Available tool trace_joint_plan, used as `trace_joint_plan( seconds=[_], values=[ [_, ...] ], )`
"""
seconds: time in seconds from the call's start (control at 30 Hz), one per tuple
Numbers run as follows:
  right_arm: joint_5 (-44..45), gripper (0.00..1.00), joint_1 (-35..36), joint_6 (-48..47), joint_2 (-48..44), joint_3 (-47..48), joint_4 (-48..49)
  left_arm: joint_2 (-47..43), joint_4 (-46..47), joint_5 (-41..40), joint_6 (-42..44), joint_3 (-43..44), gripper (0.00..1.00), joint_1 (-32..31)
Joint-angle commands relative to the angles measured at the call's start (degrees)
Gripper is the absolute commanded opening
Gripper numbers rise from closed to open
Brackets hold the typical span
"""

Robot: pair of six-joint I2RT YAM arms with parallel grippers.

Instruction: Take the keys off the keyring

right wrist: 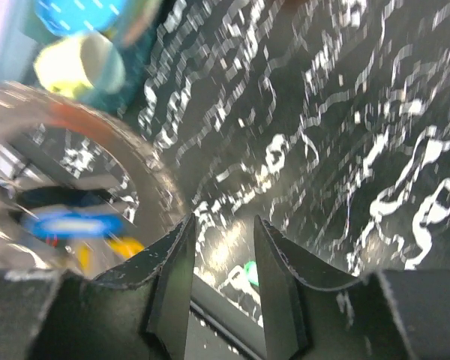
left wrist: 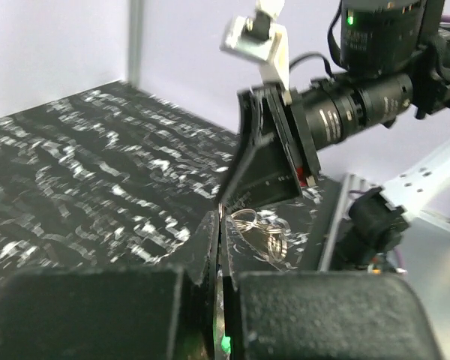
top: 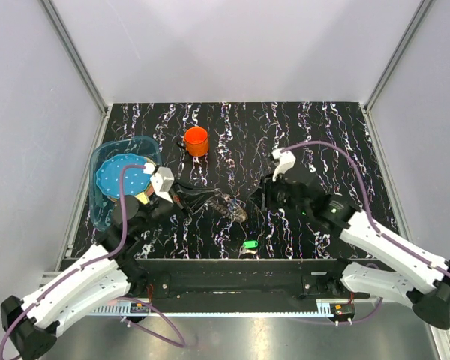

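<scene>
Tabletop (top: 322,120): black, white-veined marble pattern, evenly lit. Walls (top: 232,45): plain pale grey panels on three sides (aluminium posts (top: 75,56) at both rear corners). Brushed metal ledge (top: 232,337) along near edge.

We see our left hand (left wrist: 217,229) in the foreground, its two black fingers (left wrist: 97,315) pressed almost together. A thin bright sliver sits in the slit between them, and we cannot tell what it is. Just beyond the tips, the keyring (left wrist: 262,231) shows as thin silvery wire loops lying on the black marbled tabletop (left wrist: 82,172). The right hand (left wrist: 226,191) slants down from above, its dark tip close over those loops
</scene>
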Motion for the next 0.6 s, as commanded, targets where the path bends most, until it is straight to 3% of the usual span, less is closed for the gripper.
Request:
trace_joint_plan(
  seconds=[0.0, 0.17, 0.4, 0.57],
  values=[
    [-0.5, 0.42, 0.3, 10.0, 4.9, -4.0, -1.1, -6.3, -10.6, -12.5, 6.6, 0.9, 0.0, 0.4],
    [-4.8, 0.41, 1.7, 19.3, 13.3, -6.9, -1.8, -9.9, -16.7, -16.8, 8.5, 1.9, 0.0, 0.4],
    [-2.4, 0.45, 7.1, 33.6, 21.4, -7.9, -4.4, -13.2, -19.6, -16.7, 10.5, 3.0, 0.0, 0.4],
    [0.9, 0.45, 9.3, 38.9, 25.6, -7.5, -7.0, -15.0, -20.0, -14.6, 10.9, 2.8, 0.0, 0.4]
  ],
)
